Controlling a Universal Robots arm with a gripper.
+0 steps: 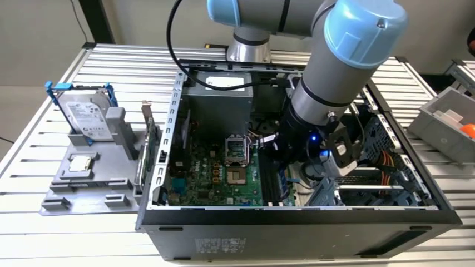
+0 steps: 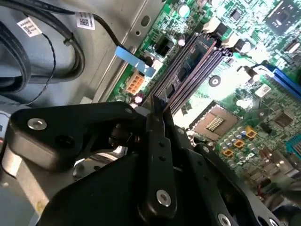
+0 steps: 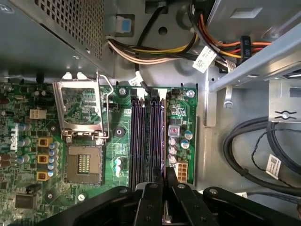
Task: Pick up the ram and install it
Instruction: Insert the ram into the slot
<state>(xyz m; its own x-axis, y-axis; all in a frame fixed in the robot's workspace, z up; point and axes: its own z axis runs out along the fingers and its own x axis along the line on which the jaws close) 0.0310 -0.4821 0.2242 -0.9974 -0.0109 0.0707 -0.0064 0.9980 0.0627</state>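
Gripper [image 3: 164,182] is sitting down inside the open black and silver computer case [image 1: 297,207], right over the row of black memory slots [image 3: 146,136] on the green motherboard [image 1: 215,178]. Its black fingers [image 2: 155,141] are standing close together, pinching the top edge of the ram [image 2: 195,54], a thin dark board that is showing its bluish face in the second wrist view. The ram is standing upright along the slot on the outer side of the row, nearest the small white connector [image 3: 182,169], running away from the fingertips. Cannot tell if it is pushed fully home.

The grey and light blue robot arm [image 1: 334,72] is reaching into the case from above. Inside the case, beside the slots, the square CPU socket [image 3: 83,165] is lying open with its metal frame [image 3: 80,101] flipped up. Bundled yellow, orange and black cables [image 3: 155,49] are running above the board.

On the exterior view's left, a grey plastic tray [image 1: 82,189] is holding the silver hard drive with blue brackets [image 1: 85,117], standing upright, and the small square silver CPU chip [image 1: 80,162], lying flat. On the exterior view's right, a grey bin [image 1: 445,119] is holding something orange [image 1: 468,130].
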